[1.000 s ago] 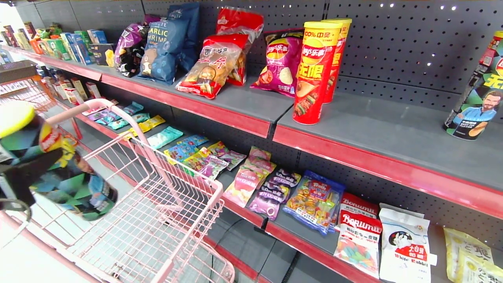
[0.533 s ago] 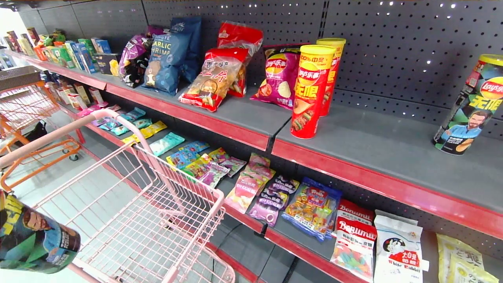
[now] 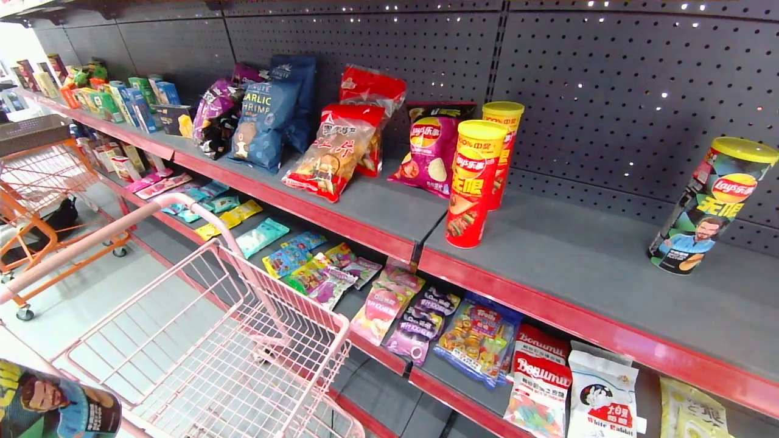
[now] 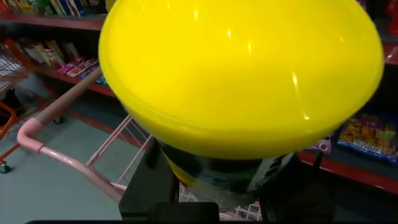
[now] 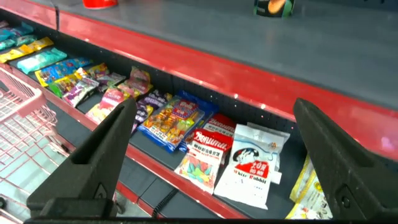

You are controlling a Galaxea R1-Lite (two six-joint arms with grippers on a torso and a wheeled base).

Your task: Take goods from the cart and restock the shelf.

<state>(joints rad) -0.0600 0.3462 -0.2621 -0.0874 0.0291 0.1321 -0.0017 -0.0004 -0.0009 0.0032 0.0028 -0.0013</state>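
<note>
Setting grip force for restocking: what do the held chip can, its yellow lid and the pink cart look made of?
The chip can: likely a cardboard tube with glossy printed wrap, going by sheen and graphics. The yellow lid: smooth plastic, bright highlights. The pink cart: seemingly painted metal wire and tubing, thin grid.

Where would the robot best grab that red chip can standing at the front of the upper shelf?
Probably around the middle of its round body, coming level from the aisle side. The red can stands upright near the front edge of the shelf, with a second can close behind it and a purple bag on its left, so front and right are the free sides.
</note>
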